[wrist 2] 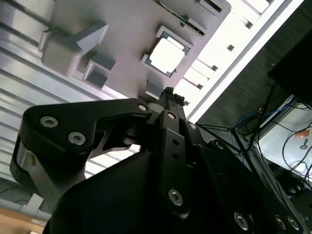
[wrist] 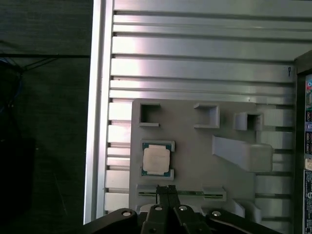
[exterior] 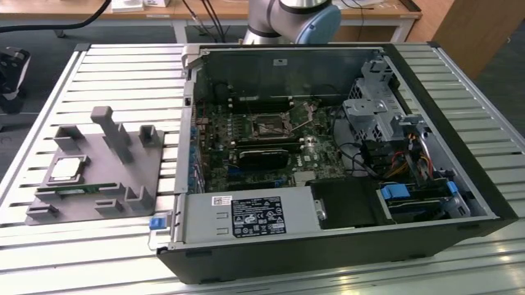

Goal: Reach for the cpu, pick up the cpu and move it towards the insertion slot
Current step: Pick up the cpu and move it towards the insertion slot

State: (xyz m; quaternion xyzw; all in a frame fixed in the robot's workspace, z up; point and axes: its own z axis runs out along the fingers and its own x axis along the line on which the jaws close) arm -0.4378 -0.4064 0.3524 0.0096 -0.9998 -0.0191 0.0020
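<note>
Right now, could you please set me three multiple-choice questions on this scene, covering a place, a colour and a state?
1. The gripper is: A shut, empty; B wide open; C holding a cable.
2. The board around the insertion slot is: A red; B green; C white.
3. The cpu lies: A in the gripper; B in the insertion slot; C in the grey fixture.
Answers: A, its jaws are closed on nothing; B, green shows in the exterior view; C, it sits in the fixture's square pocket.
</note>
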